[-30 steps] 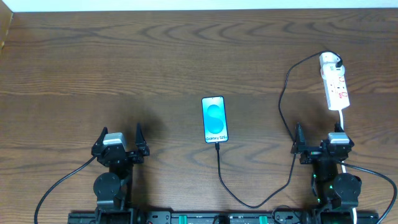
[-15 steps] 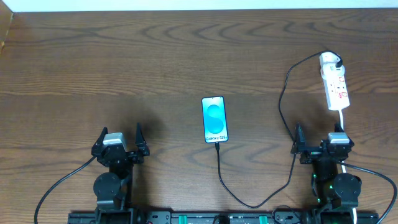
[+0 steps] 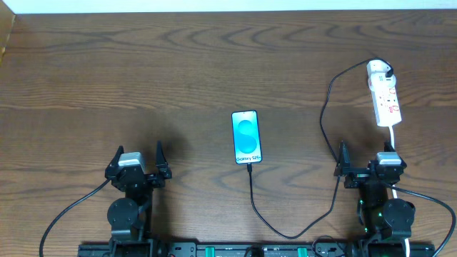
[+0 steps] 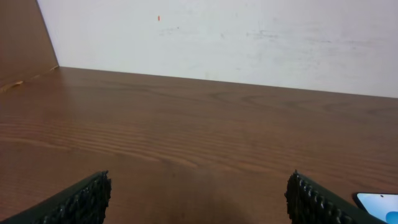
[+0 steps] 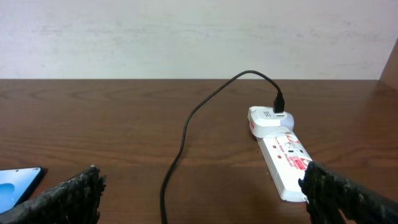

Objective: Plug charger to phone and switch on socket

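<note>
- The left fingers (image 4: 84, 200) are seen spread wide over the bench (image 3: 143, 71) near its front edge, with nothing held between them.
- The right fingers (image 5: 68, 196) are likewise spread wide and empty, at the front right.
- The phone (image 3: 246, 137) is laid flat at mid-bench, its screen up and lit blue, well apart from both arms.
- The charger (image 3: 322, 128) is run from the far end of the socket (image 3: 384, 94) in a long loop, and its tip meets the phone's near short edge.
- The socket is laid at the far right, beyond the right fingers.
</note>
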